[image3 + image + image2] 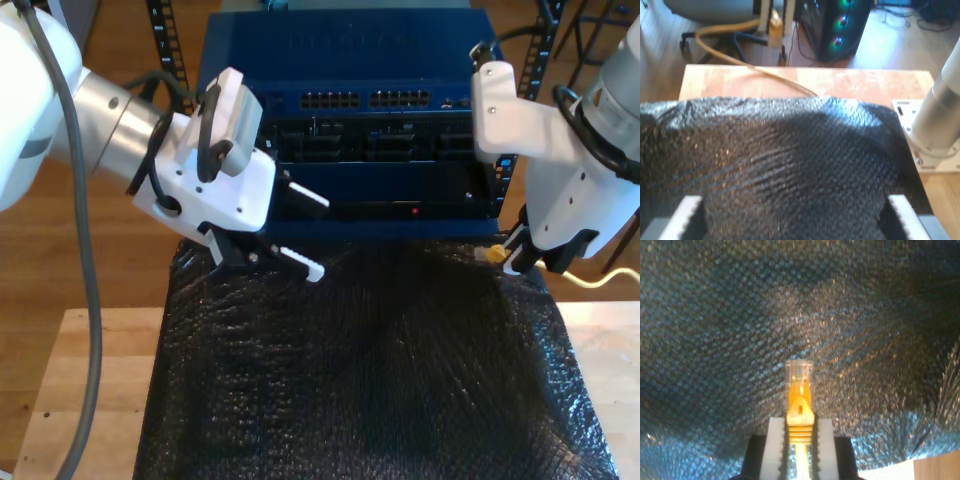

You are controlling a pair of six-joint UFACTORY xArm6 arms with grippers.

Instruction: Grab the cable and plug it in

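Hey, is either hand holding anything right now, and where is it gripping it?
My second hand holds the cable by the ribbed yellow boot just behind its clear plug. My first hand is open, holding nothing.

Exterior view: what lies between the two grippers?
Only bare black bubble wrap lies between my first gripper and my second gripper, which holds the cable plug.

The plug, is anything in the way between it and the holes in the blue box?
Nothing visible blocks it. My second gripper holds the plug over the black mat, at the exterior view's right. The blue box with its ports stands behind the mat, across open space.
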